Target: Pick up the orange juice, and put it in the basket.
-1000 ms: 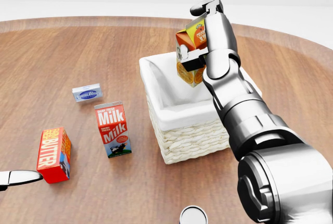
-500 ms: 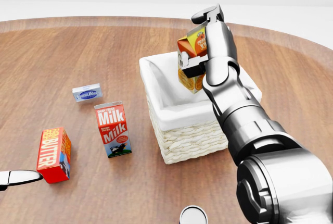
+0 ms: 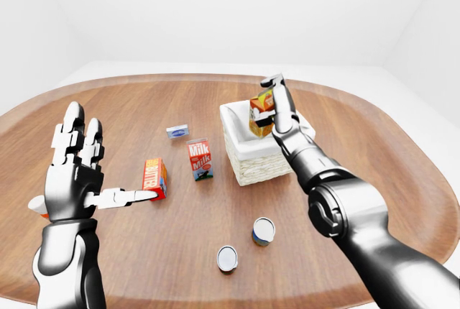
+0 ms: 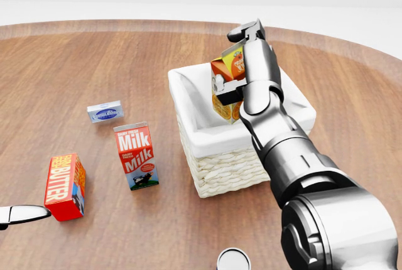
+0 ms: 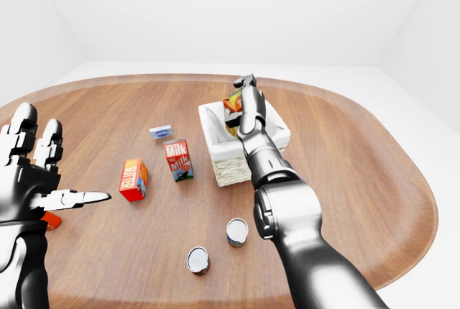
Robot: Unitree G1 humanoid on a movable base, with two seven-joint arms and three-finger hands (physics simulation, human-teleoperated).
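The right robot hand point(image 4: 233, 63) grips the orange juice point(image 4: 226, 81) carton, tilted, its lower end inside the white-lined basket point(image 4: 207, 138) that sits just below the hand. To that hand's left on the tabletop point(image 4: 94, 56) stand a milk carton point(image 4: 136, 156) and a butter box point(image 4: 65, 186). The left robot hand point(image 3: 75, 169) hovers well apart, fingers spread wide, holding nothing

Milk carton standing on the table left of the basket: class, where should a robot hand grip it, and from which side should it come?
Grip the milk carton across its two narrow side faces, around mid-height, probably coming from above. It stands upright and apart from the butter box and the basket, so both sides are free for fingers.
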